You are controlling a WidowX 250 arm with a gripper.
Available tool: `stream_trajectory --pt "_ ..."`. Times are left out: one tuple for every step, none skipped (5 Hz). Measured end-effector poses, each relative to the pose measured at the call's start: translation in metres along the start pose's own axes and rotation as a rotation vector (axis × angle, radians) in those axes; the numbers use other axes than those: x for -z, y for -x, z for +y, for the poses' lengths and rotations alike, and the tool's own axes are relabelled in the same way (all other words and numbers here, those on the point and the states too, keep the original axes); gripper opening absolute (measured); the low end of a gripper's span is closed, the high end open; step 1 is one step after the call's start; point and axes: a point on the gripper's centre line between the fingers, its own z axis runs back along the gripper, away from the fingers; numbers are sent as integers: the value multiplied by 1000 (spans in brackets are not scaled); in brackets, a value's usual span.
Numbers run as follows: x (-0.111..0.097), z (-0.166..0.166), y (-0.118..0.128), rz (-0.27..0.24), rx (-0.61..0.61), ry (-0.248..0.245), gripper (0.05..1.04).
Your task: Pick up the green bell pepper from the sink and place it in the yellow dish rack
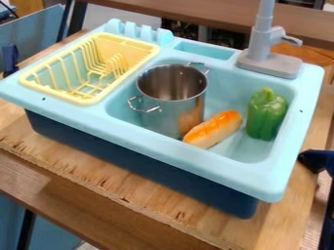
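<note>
Scene is shot from a raised spot off the front side of the toy sink [163, 146], aimed down at a slant toward the faucet [261, 36] at the back. Both the basin's inside and the dark front wall [130, 158] are caught, so a straight-down angle is ruled out. Sink is seen askew: front edge is run from left down to lower right. Range is close; most of the frame is taken up by the sink, with the wooden tabletop [117, 180] included around it. Faucet's top is cropped.
</note>
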Motion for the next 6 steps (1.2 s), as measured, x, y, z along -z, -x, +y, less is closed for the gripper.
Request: stream_trajectory --pt "10 0 -4 22 -4 1 999" --pt "20 -49 -22 -26 93 -70 999" --pt "24 -84 -23 -88 183 -185 999" --pt "38 -104 -27 -124 283 -203 999" --pt "54 -119 -34 -183 324 -69 999" --pt "62 -109 -44 -253 305 43 999"
